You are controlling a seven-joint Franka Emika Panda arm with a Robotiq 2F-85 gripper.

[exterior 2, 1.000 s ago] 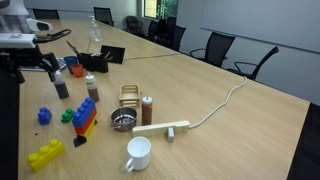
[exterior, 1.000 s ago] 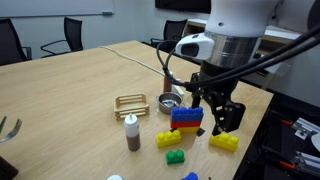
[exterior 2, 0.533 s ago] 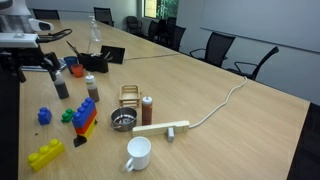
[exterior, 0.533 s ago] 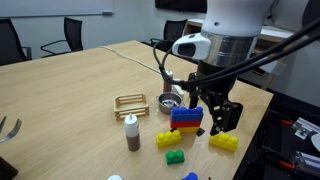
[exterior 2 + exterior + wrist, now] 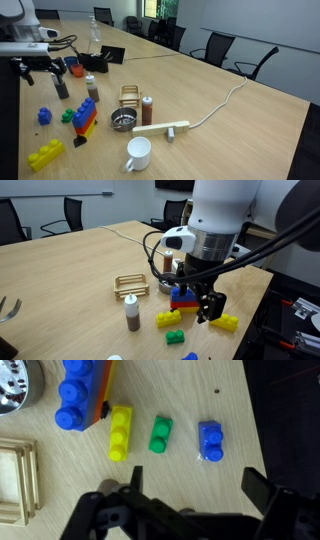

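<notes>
Small blue block (image 5: 210, 441) lies just ahead of end effector (image 5: 193, 478).

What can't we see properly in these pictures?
- Stack: exterior view, the tool covers one side of it.
- Strainer: wrist view, cut off by the top left corner.
- Rack: wrist view, cut off by the left edge.
- Bottle: exterior view, too small to tell what is inside.
</notes>
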